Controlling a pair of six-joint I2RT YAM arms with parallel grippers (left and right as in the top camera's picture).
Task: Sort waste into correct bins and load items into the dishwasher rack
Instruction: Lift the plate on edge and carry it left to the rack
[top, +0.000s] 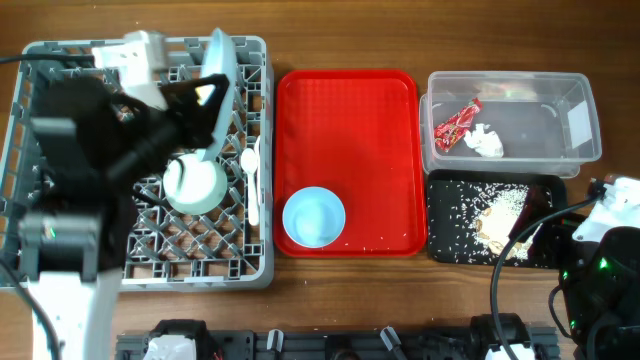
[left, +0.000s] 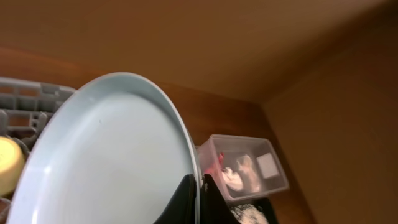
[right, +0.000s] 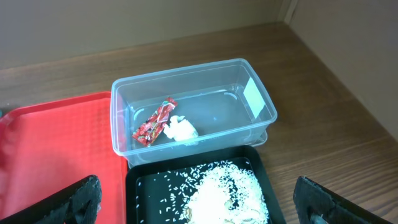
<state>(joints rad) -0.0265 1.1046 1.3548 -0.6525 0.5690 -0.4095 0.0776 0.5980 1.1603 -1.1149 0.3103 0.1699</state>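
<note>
Over the large square grey plastic rack (top: 150, 262), my left gripper (left: 200, 196) is clamped on the rim of the light-blue round plate (left: 112, 162), which stands on edge, while my right gripper (right: 199, 199) hangs spread wide above the shallow black rectangular tray (right: 146, 186) of pale rice crumbs (right: 224, 186).

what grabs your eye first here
The red tray sits mid-table with a blue bowl in its near left corner. At left, a plate stands on edge over the grey rack, pinched at its rim by the left jaws. At right, a clear tub holds a wrapper and napkin, with rice spread in the black tray in front of it.
</note>
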